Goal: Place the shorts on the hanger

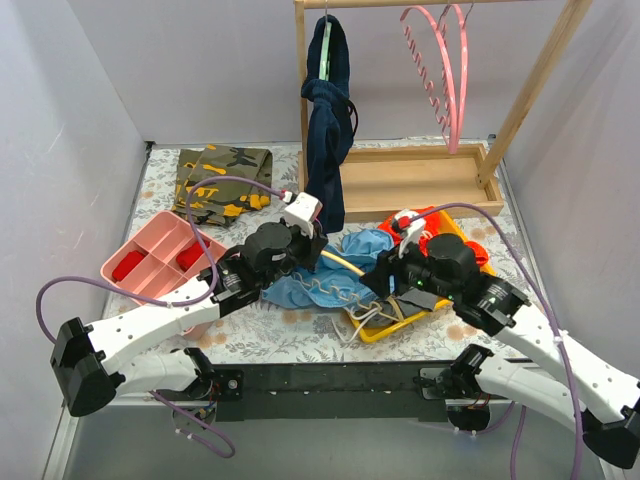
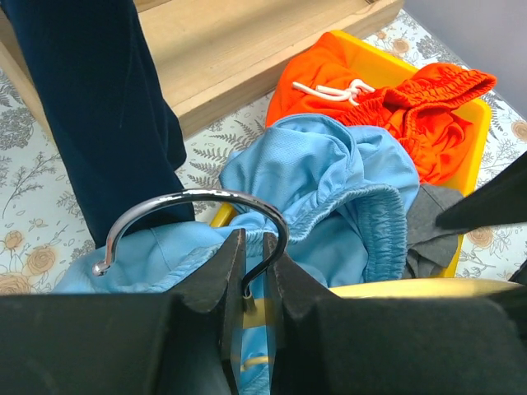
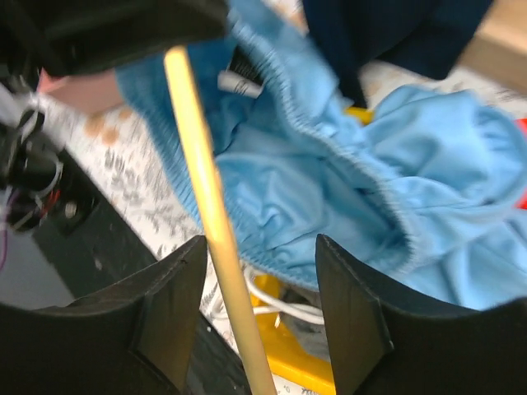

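1. A white tag (image 3: pixel 235 82) inside the waistband of the shorts (image 1: pixel 295 290) is too blurred to read.
2. The hanger (image 3: pixel 212 206) lies slanted, with its chrome hook (image 2: pixel 198 197) toward the left and its thin yellow arm running toward the near right corner.
3. The shorts are light blue and crumpled, with a gathered elastic waistband. They lie mid-table against the yellow bin (image 2: pixel 484 119).
4. The left gripper (image 2: pixel 254 247) is clamped on the hook's stem.
5. The right gripper (image 3: pixel 259 243) has its fingers apart, straddling the arm.

Table (image 1: pixel 300 338) bears pink tray (image 1: pixel 122 262), camouflage cloth (image 1: pixel 222 180), shorts (image 1: pixel 292 291).

Navy garment (image 1: pixel 325 150) hangs tight behind shorts (image 1: pixel 365 246); yellow bin (image 1: pixel 392 333) blocks R side.
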Robot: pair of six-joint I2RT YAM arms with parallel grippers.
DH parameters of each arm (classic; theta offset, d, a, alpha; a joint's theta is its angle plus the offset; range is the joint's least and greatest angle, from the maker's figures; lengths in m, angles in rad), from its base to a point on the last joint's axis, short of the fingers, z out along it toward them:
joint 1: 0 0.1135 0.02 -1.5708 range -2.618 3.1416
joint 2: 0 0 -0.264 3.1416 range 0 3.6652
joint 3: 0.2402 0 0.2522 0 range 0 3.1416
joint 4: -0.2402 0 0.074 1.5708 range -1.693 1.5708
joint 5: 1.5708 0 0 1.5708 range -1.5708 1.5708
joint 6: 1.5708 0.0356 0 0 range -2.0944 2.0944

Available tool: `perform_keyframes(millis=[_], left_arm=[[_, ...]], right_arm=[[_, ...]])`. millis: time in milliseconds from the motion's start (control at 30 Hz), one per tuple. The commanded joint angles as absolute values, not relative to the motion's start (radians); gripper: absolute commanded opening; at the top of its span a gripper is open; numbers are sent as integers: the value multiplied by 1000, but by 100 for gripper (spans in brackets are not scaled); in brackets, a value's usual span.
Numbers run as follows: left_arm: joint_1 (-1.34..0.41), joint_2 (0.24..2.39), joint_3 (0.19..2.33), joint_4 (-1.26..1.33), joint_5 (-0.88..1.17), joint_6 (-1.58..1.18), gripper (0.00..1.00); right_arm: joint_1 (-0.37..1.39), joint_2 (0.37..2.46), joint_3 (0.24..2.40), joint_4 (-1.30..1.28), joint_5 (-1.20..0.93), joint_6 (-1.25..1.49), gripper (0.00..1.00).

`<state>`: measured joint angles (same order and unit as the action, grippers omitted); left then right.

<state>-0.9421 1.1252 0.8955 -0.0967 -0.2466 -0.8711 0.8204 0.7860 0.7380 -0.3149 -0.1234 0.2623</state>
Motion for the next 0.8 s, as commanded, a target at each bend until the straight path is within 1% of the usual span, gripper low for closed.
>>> perform_keyframes(millis=[0, 100, 167, 267, 400, 500, 600, 700, 733, 767], left_arm=[[-946, 1077, 877, -81, -316, -881, 0], [-948, 1074, 880, -75, -316, -876, 0], [-948, 1071, 885, -72, -316, -868, 0], [-950, 1074, 890, -68, -314, -861, 0], [-951, 1072, 896, -64, -313, -859, 0], [-954, 1069, 900, -57, -324, -858, 0], [-956, 1060, 900, -40, -347, -857, 0], [-954, 1052, 900, -11, -408, -859, 0], [-954, 1055, 903, -6, -434, -861, 0], [-954, 1055, 904, -6, -487, -862, 0]], right_arm=[[822, 742, 856, -480, 173, 366, 64], [821, 761, 868, -537, 271, 399, 65], [816, 793, 850, -546, 285, 411, 63], [793, 848, 816, -496, 209, 407, 58], [759, 902, 761, -414, 163, 402, 56], [736, 943, 749, -370, 146, 402, 51], [706, 968, 724, -348, 141, 408, 42], [673, 947, 689, -342, 130, 417, 21], [670, 924, 680, -351, 133, 420, 9], [667, 910, 678, -360, 149, 422, 4]])
